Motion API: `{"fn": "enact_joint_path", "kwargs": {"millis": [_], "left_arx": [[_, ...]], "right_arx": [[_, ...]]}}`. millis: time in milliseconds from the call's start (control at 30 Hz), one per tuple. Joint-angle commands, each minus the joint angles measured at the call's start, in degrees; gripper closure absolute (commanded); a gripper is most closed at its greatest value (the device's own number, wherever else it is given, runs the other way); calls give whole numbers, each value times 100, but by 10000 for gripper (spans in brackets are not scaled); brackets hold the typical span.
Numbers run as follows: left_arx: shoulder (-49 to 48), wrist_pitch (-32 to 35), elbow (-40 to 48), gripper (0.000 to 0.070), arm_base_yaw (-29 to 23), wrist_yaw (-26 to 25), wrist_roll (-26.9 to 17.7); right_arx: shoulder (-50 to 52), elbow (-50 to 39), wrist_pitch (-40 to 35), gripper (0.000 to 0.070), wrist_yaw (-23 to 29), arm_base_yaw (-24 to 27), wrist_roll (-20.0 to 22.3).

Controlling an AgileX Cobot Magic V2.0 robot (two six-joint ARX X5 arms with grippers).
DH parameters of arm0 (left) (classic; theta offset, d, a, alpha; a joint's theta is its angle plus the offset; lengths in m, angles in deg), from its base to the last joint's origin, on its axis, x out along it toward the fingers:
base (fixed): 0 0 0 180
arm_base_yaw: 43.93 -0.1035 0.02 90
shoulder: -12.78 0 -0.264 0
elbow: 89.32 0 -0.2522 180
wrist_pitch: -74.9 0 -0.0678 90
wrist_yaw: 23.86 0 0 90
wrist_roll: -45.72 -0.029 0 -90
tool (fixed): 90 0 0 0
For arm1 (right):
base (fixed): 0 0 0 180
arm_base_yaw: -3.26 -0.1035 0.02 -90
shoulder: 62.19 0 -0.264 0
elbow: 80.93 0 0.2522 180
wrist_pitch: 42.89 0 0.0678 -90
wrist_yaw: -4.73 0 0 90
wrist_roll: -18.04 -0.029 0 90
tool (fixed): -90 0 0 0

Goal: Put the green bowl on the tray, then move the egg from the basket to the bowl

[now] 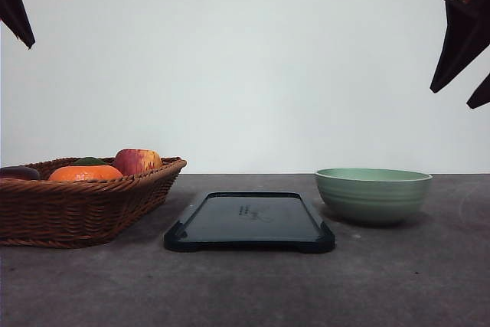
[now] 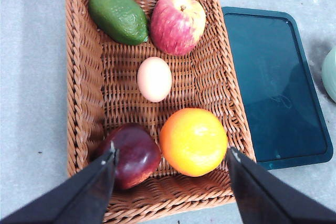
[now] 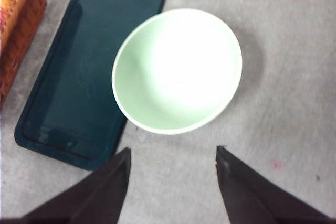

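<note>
We found the pale sage-green bowl (image 1: 374,195) upright and empty on the table, just right of the tray (image 1: 249,222) and not on it. The dark rectangular tray lay flat and bare. The egg (image 2: 154,78), pale in the wrist view, rested mid-floor in the brown wicker basket (image 1: 76,208).

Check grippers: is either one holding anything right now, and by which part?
Nothing is held. The left gripper is open above the basket, the right gripper is open above the green bowl, which sits on the table beside the tray.
</note>
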Motion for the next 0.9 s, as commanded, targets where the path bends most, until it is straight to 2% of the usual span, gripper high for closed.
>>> {"fn": "enact_joint_path", "kwargs": {"millis": [0, 167, 333, 867], "left_arx": [[37, 98, -131, 274, 15, -28, -41], [37, 110, -131, 274, 15, -28, -13], [37, 110, -131, 274, 15, -28, -13], [37, 117, -129, 273, 15, -26, -13]], "right_arx": [[-70, 199, 33, 375, 109, -3, -94], [-344, 654, 635, 374, 485, 9, -100], [-926, 1281, 1058, 369, 541, 15, 115], [-2869, 2493, 973, 350, 541, 9, 276]]}}
